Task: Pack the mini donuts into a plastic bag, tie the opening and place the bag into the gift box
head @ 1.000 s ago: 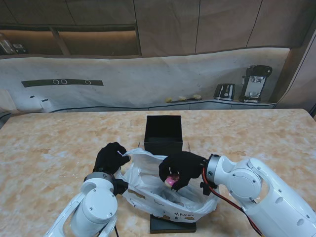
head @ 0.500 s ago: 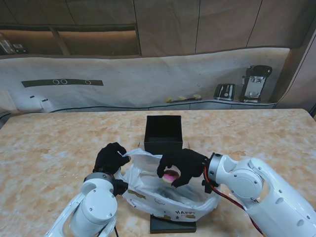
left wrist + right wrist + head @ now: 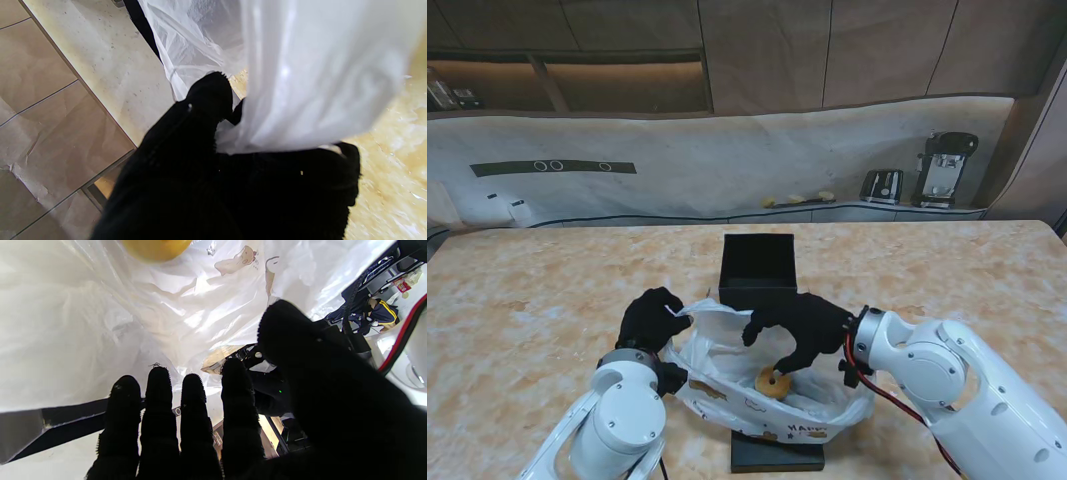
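One donut (image 3: 773, 383) lies inside plastic bag (image 3: 727, 370) near worktop's (image 3: 527, 300) near edge | left hand (image 3: 653, 318) pinches bag rim | right hand (image 3: 799, 328) fingers spread, empty, over donut | gift box (image 3: 758, 270) just beyond.

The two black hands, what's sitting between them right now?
In the stand view, the open mouth of the plastic bag spans the gap between left hand and right hand, with a mini donut lying inside, nearer the right hand.
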